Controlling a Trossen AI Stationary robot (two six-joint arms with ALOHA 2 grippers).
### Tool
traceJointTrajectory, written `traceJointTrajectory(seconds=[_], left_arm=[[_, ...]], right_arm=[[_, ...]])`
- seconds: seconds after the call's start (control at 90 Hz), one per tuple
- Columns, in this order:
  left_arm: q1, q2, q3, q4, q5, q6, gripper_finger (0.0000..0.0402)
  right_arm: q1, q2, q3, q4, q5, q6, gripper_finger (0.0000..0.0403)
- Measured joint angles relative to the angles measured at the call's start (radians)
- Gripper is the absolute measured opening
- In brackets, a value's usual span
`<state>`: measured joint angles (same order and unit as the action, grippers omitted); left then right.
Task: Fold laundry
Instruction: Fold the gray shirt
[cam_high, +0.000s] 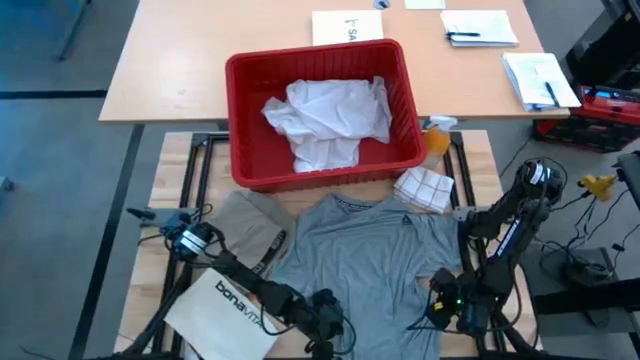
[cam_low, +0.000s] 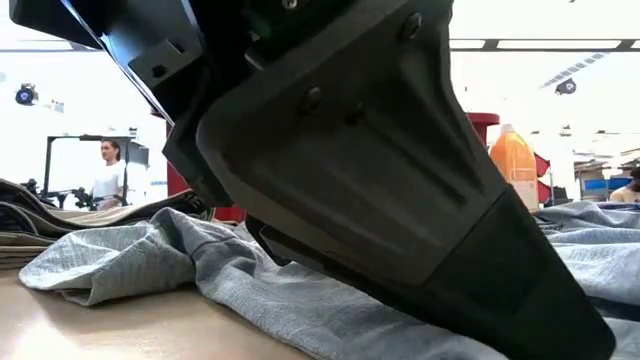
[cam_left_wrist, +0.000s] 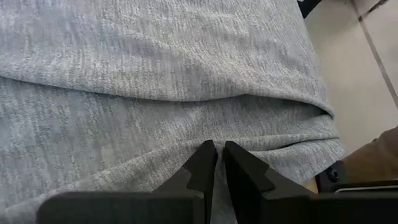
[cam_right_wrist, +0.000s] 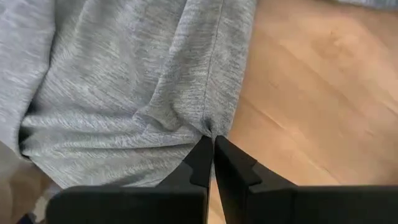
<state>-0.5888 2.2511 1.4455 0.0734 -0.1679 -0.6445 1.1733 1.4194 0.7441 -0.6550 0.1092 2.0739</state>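
Lying spread out flat on the worktop (cam_high: 180, 150), the grey T-shirt (cam_high: 375, 255) has its neck toward the far side and its bottom hem at the near edge. It looks soft, thin and light, so it will bend and droop when lifted. It may also bunch up. The best places to take hold are the two corners of the bottom hem, so the cloth can be lifted evenly.

Both claws are down at that near hem. The left claw (cam_left_wrist: 219, 163) is pinched almost fully closed on a small ridge of grey cloth near the left corner. The right claw (cam_right_wrist: 213, 155) is also squeezed nearly closed, right on the hem seam at the right edge, with bare wood beside it.

A khaki-tan piece (cam_high: 245, 225) lies to the left of the T-shirt, touching it. The white shirt (cam_high: 330, 120) sits crumpled in the red basket (cam_high: 245, 75) on the far side. A stiff white bag (cam_high: 225, 305) lies near the left arm. A checked cloth (cam_high: 425, 188) rests by the basket's right corner.
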Motion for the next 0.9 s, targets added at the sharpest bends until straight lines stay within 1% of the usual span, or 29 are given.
traceJointTrajectory(seconds=[0.222, 0.378, 0.467, 0.511, 0.6, 0.9], left_arm=[[-0.003, -0.073, -0.006, -0.124, 0.009, 0.032, 0.0025], [-0.004, -0.140, -0.003, -0.158, 0.001, 0.069, 0.0025], [-0.006, -0.139, -0.003, -0.208, 0.001, 0.069, 0.0025], [-0.008, -0.131, -0.008, -0.236, 0.001, 0.066, 0.0025], [-0.008, -0.122, -0.019, -0.235, 0.000, 0.057, 0.0025], [-0.007, -0.101, -0.030, -0.212, -0.007, 0.007, 0.0025]], right_arm=[[0.004, -0.002, 0.009, -0.006, -0.001, -0.022, 0.0000], [0.005, -0.005, 0.019, -0.013, -0.025, -0.067, 0.0000], [0.006, -0.010, 0.020, -0.025, -0.042, -0.082, 0.0000], [0.008, -0.015, 0.019, -0.053, -0.080, -0.076, 0.0000], [0.013, -0.020, 0.016, -0.078, -0.128, -0.057, 0.0000], [0.013, -0.080, 0.017, -0.093, -0.102, -0.078, 0.0000]])
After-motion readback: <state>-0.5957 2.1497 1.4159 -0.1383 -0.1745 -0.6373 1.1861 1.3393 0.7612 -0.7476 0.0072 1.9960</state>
